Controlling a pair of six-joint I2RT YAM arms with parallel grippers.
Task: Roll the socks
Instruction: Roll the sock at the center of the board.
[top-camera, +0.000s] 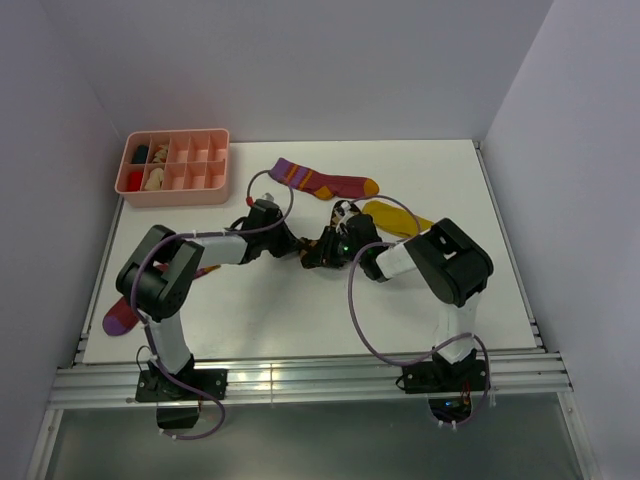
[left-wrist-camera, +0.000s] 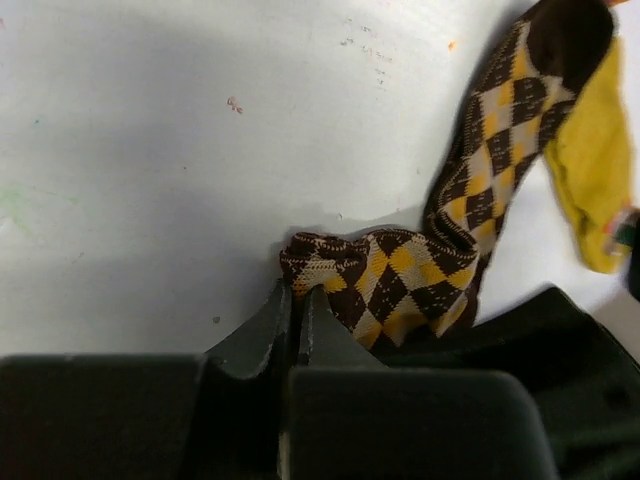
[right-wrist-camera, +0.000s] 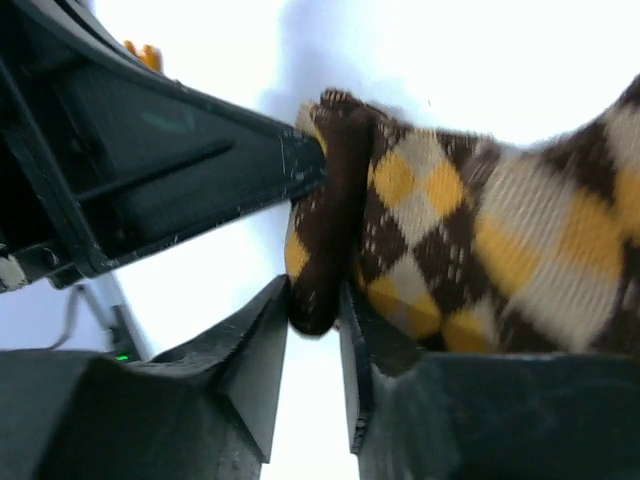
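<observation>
Mid-table (top-camera: 300, 310), both arms meet over the brown-and-tan checked sock (left-wrist-camera: 400, 275). The left gripper (left-wrist-camera: 296, 315) is almost closed, pinching the sock's bunched end. The right gripper (right-wrist-camera: 315, 315), open only narrowly, clamps the same dark fold.

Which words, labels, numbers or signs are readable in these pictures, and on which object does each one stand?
No text can be read.
Yellow sock: small picture at its edge, too blurred.
Left claw: faint teal mark, right wrist view, not legible.
Diamond-check sock: pattern only.
</observation>
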